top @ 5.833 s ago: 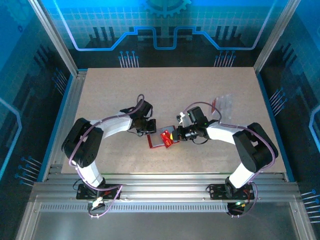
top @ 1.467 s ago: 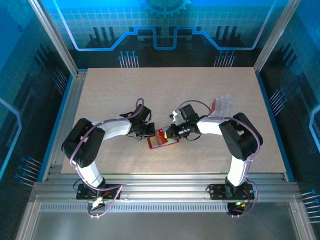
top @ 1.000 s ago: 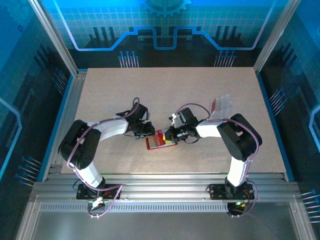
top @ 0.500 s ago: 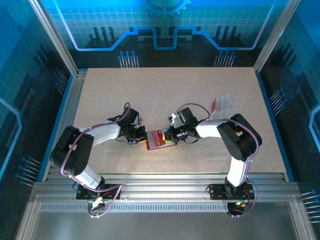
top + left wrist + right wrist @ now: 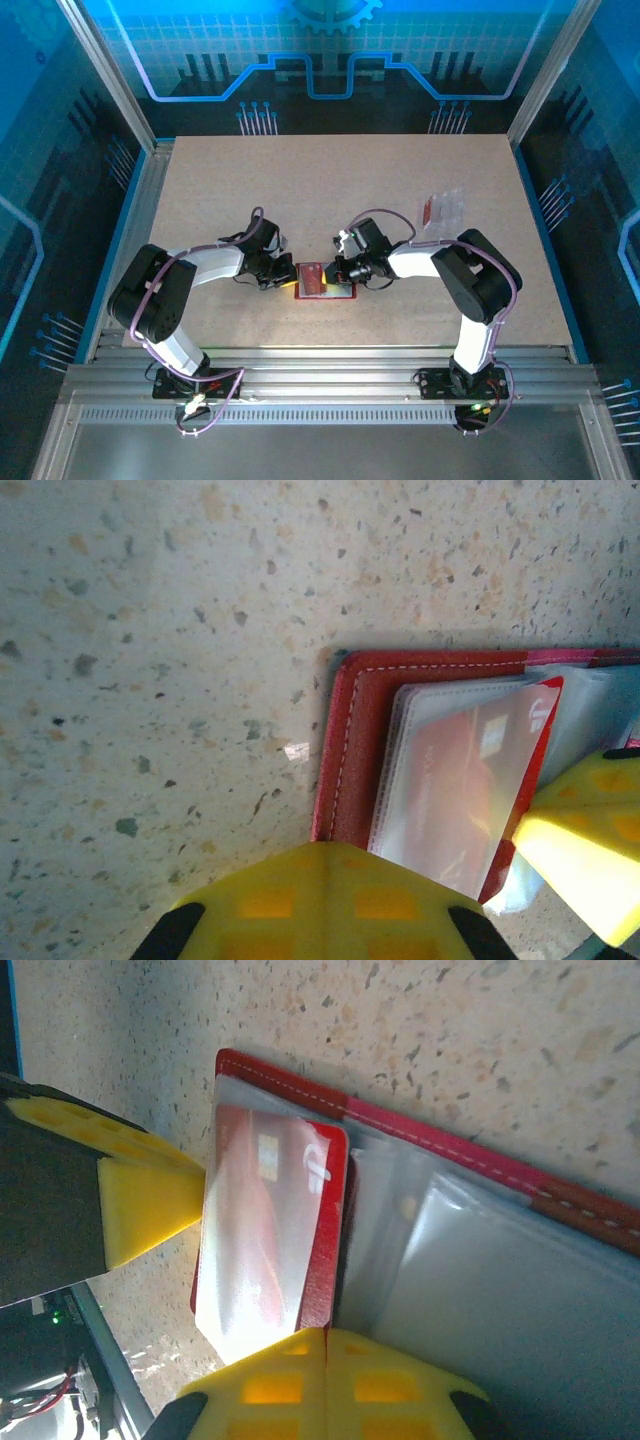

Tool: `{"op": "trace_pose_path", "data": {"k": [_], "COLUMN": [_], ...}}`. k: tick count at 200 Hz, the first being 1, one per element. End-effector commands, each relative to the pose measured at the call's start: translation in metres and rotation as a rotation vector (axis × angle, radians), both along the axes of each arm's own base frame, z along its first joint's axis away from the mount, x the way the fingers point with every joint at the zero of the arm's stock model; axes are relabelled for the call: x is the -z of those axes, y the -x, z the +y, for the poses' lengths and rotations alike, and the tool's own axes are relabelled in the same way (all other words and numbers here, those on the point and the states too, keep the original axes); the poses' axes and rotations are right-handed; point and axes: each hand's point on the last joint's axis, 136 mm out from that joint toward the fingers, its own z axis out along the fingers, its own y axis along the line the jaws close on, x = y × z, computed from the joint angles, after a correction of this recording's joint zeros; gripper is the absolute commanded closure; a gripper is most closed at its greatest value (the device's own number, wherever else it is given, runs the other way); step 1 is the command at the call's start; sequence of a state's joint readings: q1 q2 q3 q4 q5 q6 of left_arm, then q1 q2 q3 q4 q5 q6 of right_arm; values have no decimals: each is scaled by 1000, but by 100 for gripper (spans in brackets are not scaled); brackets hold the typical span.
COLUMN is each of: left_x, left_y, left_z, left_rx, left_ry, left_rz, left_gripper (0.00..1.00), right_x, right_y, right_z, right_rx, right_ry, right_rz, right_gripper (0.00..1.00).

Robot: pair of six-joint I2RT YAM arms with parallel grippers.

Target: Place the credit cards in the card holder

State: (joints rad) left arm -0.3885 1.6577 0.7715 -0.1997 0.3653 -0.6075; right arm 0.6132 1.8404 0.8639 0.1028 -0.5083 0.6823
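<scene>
card holder (image 5: 318, 281): open flat on the table (image 5: 330, 180), at 6 o'clock from its centre, with its long axis running 9-to-3.
red card (image 5: 470, 770): in a clear pocket (image 5: 480, 1290) of the holder's 9 o'clock half. In the left wrist view it runs about 1-to-7.
left gripper (image 5: 284, 276): fingers together, tips touching the holder's 9 o'clock end.
right gripper (image 5: 341, 274): fingers together, tips on the pockets from 3 o'clock.

Glare on the glossy clear pocket (image 5: 260, 1260) blurs the print, perhaps a logo, on the thin red card (image 5: 328, 1230); the small red folding wallet (image 5: 580, 1210) runs off-frame.
</scene>
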Motion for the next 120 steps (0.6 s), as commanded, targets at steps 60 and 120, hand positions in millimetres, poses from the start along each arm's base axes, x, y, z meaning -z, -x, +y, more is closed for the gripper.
{"op": "trace_pose_path", "data": {"k": [60,120], "left_x": [20,21], "left_y": [14,16], "left_z": [2,6], "left_rx": [-21,-27], "left_ry": [-24,-45], "left_rz": [56,53], "left_gripper": [100,100], "right_x": [-23,-37], "right_y": [10,0], "right_z": [28,-19], "right_rx": [5,33], "right_ry": [-29,240], "right_rz": [-38,-113], "right_gripper": [99,68]}}
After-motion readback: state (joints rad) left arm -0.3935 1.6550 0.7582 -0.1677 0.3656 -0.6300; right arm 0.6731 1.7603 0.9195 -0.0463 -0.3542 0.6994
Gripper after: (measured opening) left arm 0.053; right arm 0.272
